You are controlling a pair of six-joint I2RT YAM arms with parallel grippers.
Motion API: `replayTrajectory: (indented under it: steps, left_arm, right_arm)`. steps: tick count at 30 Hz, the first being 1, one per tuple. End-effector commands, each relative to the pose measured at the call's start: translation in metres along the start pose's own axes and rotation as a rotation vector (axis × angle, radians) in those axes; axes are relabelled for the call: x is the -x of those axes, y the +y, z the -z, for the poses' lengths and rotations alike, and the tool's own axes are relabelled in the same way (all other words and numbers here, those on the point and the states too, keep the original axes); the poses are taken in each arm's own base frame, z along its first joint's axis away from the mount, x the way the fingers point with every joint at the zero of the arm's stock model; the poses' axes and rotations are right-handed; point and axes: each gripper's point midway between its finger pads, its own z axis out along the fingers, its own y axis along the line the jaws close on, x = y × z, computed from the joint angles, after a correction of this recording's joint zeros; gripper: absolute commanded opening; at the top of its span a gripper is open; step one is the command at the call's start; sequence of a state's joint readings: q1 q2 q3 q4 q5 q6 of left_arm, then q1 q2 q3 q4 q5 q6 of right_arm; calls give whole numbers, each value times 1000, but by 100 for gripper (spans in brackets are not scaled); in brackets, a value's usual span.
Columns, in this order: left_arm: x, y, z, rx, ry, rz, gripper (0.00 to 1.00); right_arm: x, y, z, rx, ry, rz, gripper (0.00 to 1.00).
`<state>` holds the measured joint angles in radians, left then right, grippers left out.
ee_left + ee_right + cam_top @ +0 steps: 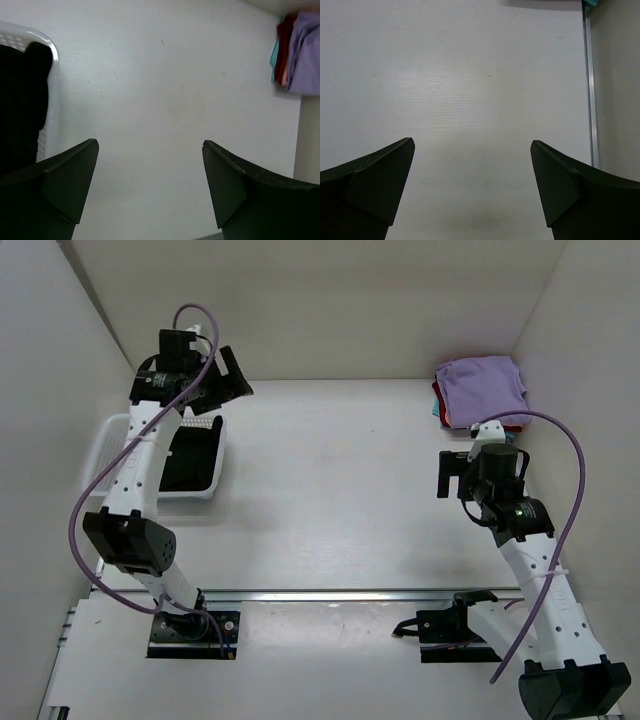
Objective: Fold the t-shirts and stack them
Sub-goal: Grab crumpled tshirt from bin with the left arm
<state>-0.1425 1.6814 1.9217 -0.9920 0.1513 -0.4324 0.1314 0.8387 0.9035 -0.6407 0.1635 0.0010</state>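
A black t-shirt (190,462) lies bunched in the white mesh basket (104,445) at the left; it also shows at the left edge of the left wrist view (20,105). A stack of folded t-shirts (480,390), lavender on top with red and teal edges, sits in the far right corner, also in the left wrist view (300,52). My left gripper (228,383) is open and empty, raised above the basket's far end. My right gripper (447,475) is open and empty over bare table, in front of the stack.
White walls close in the table at the back and both sides. A metal rail (350,595) runs across the near edge by the arm bases. A wall seam (590,90) shows in the right wrist view.
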Motion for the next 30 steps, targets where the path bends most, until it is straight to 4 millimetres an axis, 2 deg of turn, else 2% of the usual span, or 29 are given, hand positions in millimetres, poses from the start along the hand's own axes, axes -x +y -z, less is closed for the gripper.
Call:
replayTrajectory:
  steps: [1,2,3,4,5,6,7,8,9,10,13,15,18,20,22,25,28,30]
  left_arm:
    - [60,21,25,14,-255,125,95]
    - [72,41,26,54,-294,171,67]
    - [75,52,23,104,-316,206,10]
    - [79,76,22,155,-336,270,0]
    - [83,99,20,207,-359,302,0]
    - [76,110,11,231,-344,341,0]
    - [77,126,5,248,-337,393,11]
    - [68,143,-10,276,-287,431,23]
    - [61,149,-15,297,-259,443,43]
    - [54,156,-29,314,-225,447,49]
    - [32,176,-57,384,-150,438,56]
    - [23,189,-71,423,-129,444,56]
    - [-3,206,-99,467,-51,447,62]
    - [-29,217,-114,502,18,449,75]
    - [-51,218,-125,529,70,437,75]
    - [-83,232,-135,570,136,441,75]
    - [-105,234,-143,586,191,441,73]
    - [-112,239,-144,604,219,428,67]
  right_arm:
    - [29,5,9,12,-65,-12,99]
    - [33,7,9,23,-70,-5,99]
    - [37,5,7,13,-68,-4,99]
    - [37,7,6,19,-63,35,99]
    - [41,5,6,12,-69,37,100]
    - [44,7,4,11,-70,40,99]
    - [42,7,1,9,-56,53,100]
    - [47,5,0,5,-63,52,100]
    - [48,9,-2,14,-61,63,99]
    - [51,6,-3,4,-62,60,99]
    - [49,4,-9,-3,-38,65,100]
    - [48,0,-12,-14,-29,56,99]
    - [49,-6,-16,-33,-14,38,99]
    - [45,-11,-20,-46,11,31,100]
    - [42,-10,-23,-42,23,24,99]
    - [40,-11,-24,-46,39,13,99]
    - [38,-8,-24,-34,51,14,99]
    - [39,-9,-25,-37,48,3,99]
